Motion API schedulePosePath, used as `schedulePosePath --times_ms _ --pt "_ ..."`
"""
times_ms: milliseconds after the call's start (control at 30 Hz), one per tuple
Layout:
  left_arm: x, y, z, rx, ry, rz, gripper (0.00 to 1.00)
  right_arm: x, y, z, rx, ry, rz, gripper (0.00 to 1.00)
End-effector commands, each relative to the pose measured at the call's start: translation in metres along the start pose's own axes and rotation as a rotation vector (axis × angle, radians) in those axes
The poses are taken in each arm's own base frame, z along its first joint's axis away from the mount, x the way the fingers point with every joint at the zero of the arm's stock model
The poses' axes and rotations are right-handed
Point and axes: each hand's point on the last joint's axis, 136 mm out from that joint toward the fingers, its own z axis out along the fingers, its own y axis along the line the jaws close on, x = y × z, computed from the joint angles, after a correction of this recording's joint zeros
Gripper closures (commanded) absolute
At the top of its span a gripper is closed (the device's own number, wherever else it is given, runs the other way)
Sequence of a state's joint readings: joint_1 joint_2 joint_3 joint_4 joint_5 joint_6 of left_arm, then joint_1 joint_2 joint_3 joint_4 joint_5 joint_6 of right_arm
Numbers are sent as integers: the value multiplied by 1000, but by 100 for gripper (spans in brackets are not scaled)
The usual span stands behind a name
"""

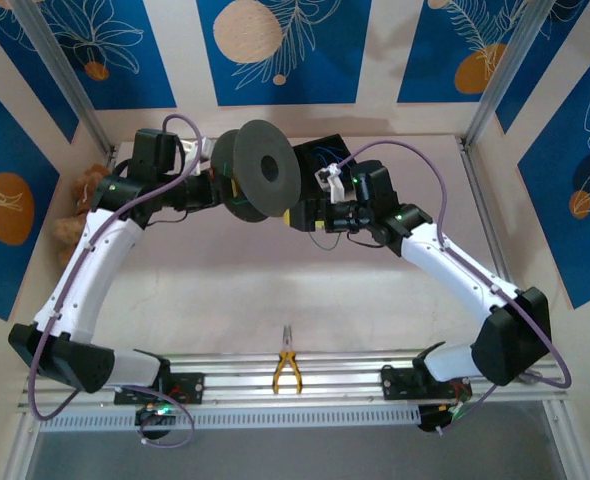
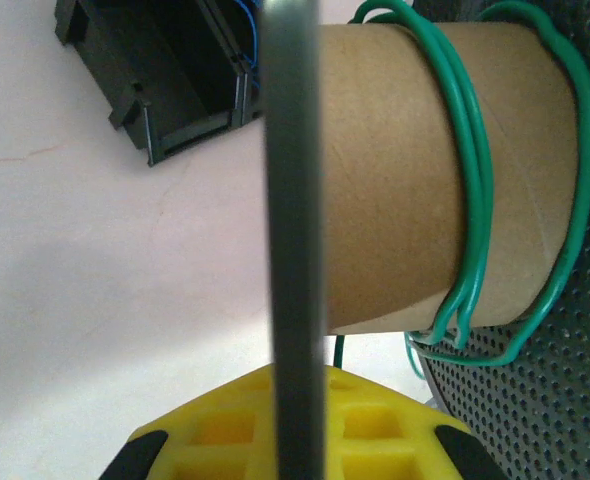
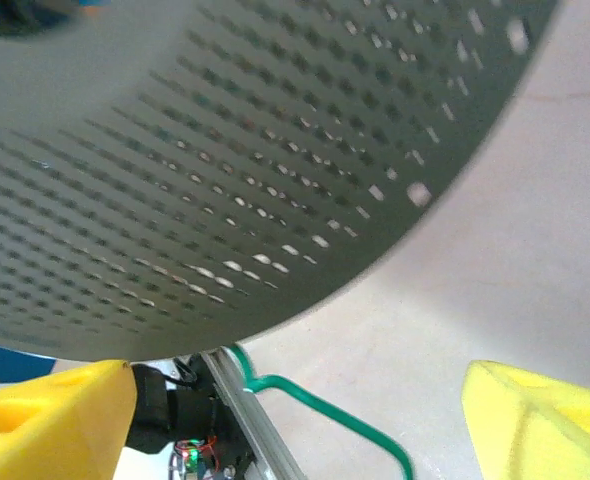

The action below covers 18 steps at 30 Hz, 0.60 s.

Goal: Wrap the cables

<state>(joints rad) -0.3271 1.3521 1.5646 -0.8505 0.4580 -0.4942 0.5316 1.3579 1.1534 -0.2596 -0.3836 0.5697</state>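
Tightly shut, the left jaws pinch the thin grey rim (image 2: 293, 200) of a spool (image 1: 265, 170), its edge running up between their yellow pads (image 2: 375, 430). Just beyond, the green cables (image 2: 470, 200) loop several times round the spool's brown cardboard core (image 2: 385, 150), one slack turn sagging beneath it against the perforated flange (image 2: 535, 400). The right jaws stand wide and grip nothing, their yellow fingertips (image 3: 55, 420) spread below a perforated disc face (image 3: 225, 150), a single green strand (image 3: 325, 405) showing between them. Seen from above, both arms meet at the dark spool over the far middle of the pale counter (image 1: 275, 290). A black box (image 1: 325, 150) holding blue wires sits behind it, and yellow-handled pliers (image 1: 286, 368) lie on the near rail (image 1: 355, 365).
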Motion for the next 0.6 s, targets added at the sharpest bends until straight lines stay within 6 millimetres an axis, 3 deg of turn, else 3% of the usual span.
schedulePosePath --times_ms 0,167,400,567 --pt "-1 -12 -11 -2 -39 68 100 -20 25 -18 11 -79 -67 14" --pt "1 -14 -7 -13 -34 81 100 -19 -7 -22 201 -80 54 13" --pt "4 -16 -4 -51 -27 107 100 -29 26 -22 131 -103 88 14" --pt "4 -25 -2 -12 -43 104 100 -47 56 -17 -208 -122 276 16"
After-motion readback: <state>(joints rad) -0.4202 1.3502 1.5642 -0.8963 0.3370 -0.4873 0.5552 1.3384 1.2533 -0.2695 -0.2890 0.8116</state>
